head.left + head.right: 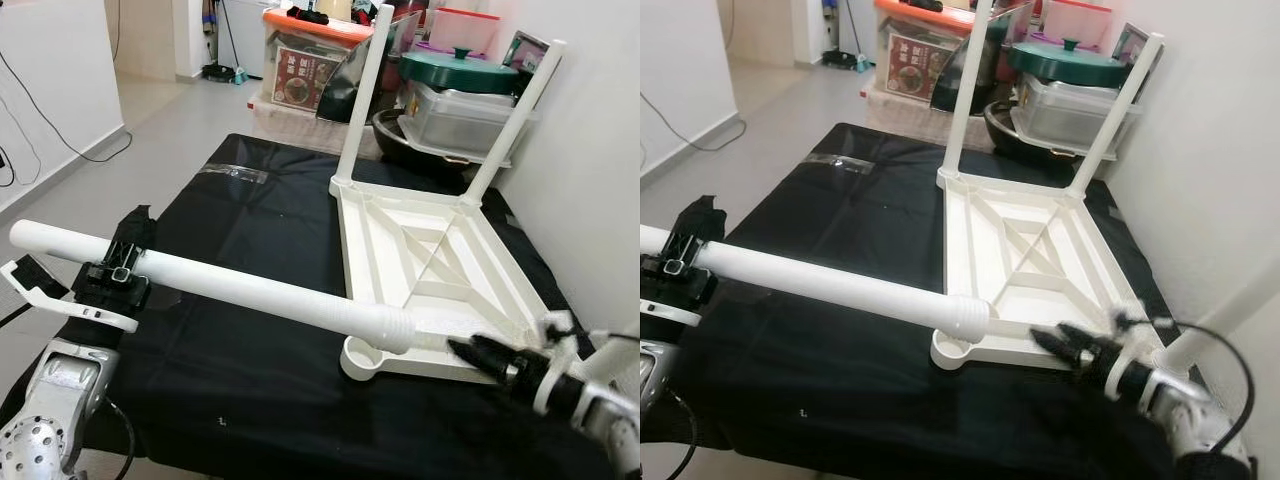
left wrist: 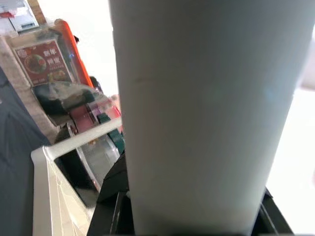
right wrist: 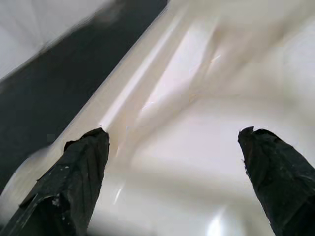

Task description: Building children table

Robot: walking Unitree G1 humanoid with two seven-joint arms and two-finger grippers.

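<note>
Fitting a third leg: the left end effector point(image 1: 118, 268) grips a long white plastic tube leg point(image 1: 215, 283) near its plain end, its ribbed tip just beside the empty round corner socket point(image 1: 362, 360) of the upturned white plastic tabletop point(image 1: 432, 268) on the black-draped surface point(image 1: 240, 215). The right end effector point(image 1: 480, 352), fingers spread open, moves over the tabletop's near rim. 2 upright legs point(image 1: 362, 95) stand beyond; judged half done, with 2 sockets unfilled.

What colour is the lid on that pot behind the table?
Dark green lid, clearest in the left eye view.
</note>
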